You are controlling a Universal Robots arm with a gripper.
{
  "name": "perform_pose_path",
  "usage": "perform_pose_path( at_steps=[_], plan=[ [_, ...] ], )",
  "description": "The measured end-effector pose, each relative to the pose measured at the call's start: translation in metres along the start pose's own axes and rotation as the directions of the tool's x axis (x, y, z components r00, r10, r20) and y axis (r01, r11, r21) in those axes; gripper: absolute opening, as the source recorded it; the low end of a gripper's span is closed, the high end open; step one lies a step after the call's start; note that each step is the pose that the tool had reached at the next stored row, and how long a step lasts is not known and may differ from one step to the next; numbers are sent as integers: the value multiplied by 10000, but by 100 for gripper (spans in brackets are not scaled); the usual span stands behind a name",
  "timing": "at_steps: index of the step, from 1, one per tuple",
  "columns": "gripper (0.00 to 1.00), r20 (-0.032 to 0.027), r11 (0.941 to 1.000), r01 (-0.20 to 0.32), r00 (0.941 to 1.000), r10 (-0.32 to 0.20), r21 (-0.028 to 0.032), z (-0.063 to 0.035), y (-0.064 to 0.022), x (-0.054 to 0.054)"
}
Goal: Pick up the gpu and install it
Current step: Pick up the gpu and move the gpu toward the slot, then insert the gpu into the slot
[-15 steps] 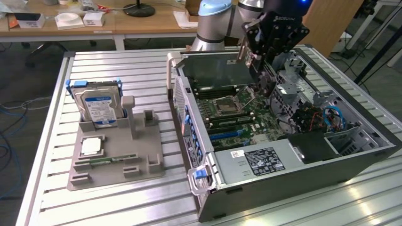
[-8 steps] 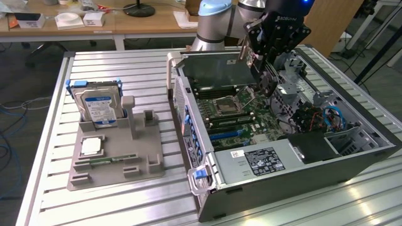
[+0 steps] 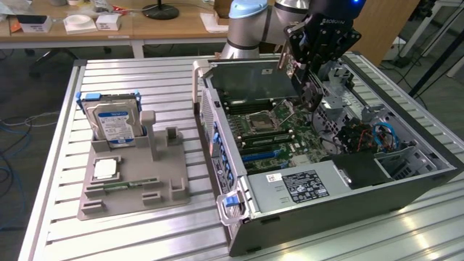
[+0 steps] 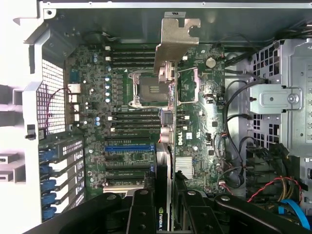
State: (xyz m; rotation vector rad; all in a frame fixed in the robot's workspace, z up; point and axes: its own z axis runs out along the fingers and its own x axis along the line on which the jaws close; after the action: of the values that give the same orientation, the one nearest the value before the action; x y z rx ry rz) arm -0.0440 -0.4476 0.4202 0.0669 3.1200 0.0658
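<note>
Nearest, at the lower right of the exterior view, the open computer case lies on its side on the slatted metal table. At lower left a grey holder tray carries an upright hard drive. Farther in, the motherboard faces up inside the case. Above it, at upper right, the gripper points downward into the case. Its fingers are clamped on the gpu, which hangs on edge over the board. Behind, at top centre, the arm bends forward over the case's far wall.
</note>
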Motion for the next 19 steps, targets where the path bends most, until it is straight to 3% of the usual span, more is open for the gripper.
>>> perform_pose_path(
  at_steps=[12, 19],
  plan=[
    [26, -2, 10000, 45, 10000, -45, 3, 2, 0, 0],
    [26, -14, 9994, 332, 9994, -332, -2, 8, 0, 0]
  ],
)
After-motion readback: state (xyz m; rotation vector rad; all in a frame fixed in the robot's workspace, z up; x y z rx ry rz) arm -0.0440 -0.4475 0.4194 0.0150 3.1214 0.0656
